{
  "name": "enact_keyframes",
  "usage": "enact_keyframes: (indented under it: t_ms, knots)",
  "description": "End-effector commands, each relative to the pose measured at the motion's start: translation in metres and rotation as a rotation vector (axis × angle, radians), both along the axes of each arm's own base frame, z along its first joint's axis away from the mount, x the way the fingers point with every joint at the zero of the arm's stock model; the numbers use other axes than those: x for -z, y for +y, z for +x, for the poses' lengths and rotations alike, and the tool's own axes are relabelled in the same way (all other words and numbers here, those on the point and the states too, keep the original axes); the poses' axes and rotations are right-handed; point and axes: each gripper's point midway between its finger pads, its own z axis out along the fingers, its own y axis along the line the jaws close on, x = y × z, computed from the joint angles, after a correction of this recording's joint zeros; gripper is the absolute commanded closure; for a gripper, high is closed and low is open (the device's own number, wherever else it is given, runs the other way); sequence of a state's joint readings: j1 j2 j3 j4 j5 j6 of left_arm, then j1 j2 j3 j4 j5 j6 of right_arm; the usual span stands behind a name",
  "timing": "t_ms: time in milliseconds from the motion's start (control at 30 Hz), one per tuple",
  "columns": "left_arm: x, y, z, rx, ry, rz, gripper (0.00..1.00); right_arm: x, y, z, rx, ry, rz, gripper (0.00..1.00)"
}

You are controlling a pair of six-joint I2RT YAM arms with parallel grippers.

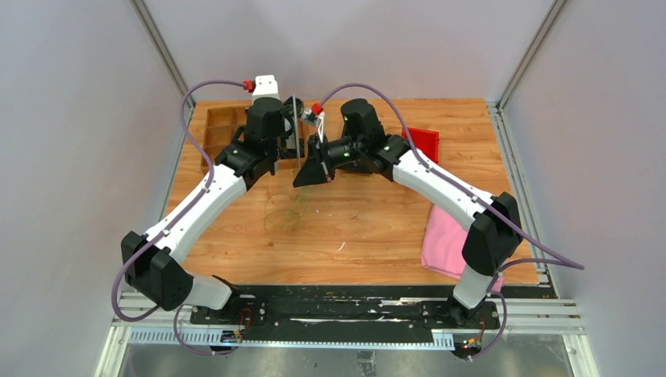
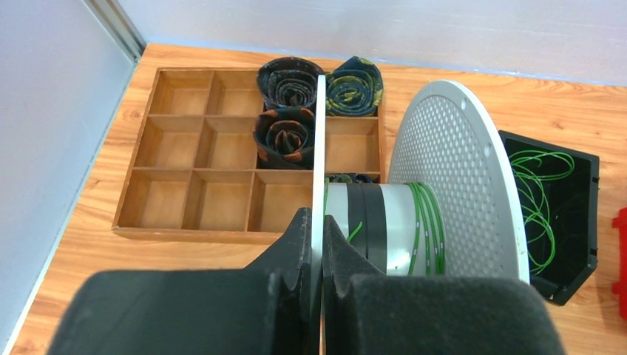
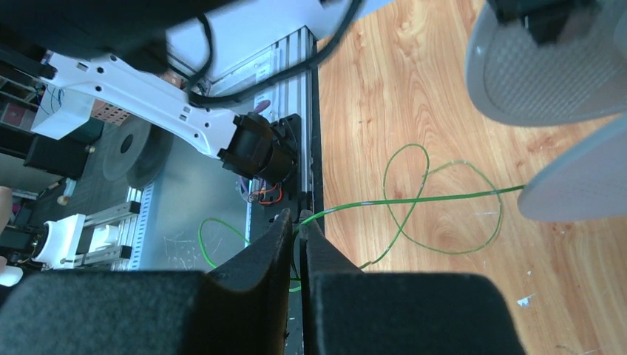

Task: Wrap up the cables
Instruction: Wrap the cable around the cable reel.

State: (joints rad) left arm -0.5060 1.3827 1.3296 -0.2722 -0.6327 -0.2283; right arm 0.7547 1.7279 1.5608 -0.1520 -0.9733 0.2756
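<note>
The left gripper's (image 2: 316,233) fingers were clamped tight on the thin near flange (image 2: 319,140) of the grey spool (image 2: 458,163), holding it on edge. A few turns of green cable (image 2: 423,222) sat on the hub against the perforated far flange. Just left of the spool lay a wooden divider tray (image 2: 185,148) with dark rolled bundles (image 2: 285,137) in its far cells. Just right of it stood a black bin (image 2: 573,244) with more green loops inside.

The right gripper's (image 3: 298,229) fingers stood almost together, pinching the green cable (image 3: 414,198) at their tips. They hung over the table (image 3: 414,89). From there the strand ran taut to the spool's rim, with two slack loops curling over bare wood between.

In the top view, loose wire (image 1: 287,210) lay on the open middle of the table. A pink cloth (image 1: 444,239) covered the near right part and a red piece (image 1: 424,141) sat toward the far right.
</note>
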Motion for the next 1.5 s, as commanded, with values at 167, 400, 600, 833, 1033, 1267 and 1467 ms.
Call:
enact_keyframes:
  t_ms: [167,400,600,833,1033,1267,1467]
  knots:
    - [-0.032,0.004,-0.003,-0.009,-0.131,-0.038,1.0,-0.053,-0.012,0.004,0.006,-0.086,0.039,0.93]
    - [-0.027,-0.001,-0.006,0.035,-0.124,-0.023,1.0,-0.078,-0.021,0.024,0.063,-0.142,0.058,0.92]
    - [-0.024,-0.006,-0.009,0.068,-0.128,0.01,1.0,-0.097,-0.029,0.043,0.119,-0.199,0.068,0.92]
    - [-0.013,-0.018,-0.013,0.132,-0.108,0.05,1.0,-0.111,-0.036,0.064,0.176,-0.276,0.069,0.93]
    - [-0.007,-0.027,-0.018,0.178,-0.098,0.086,1.0,-0.114,-0.045,0.087,0.243,-0.352,0.045,0.97]
    - [-0.002,-0.026,-0.022,0.181,-0.092,0.104,1.0,-0.12,-0.059,0.113,0.336,-0.512,-0.026,0.98]
    - [0.001,-0.026,-0.027,0.196,-0.085,0.098,1.0,-0.12,-0.071,0.134,0.407,-0.639,-0.098,0.99]
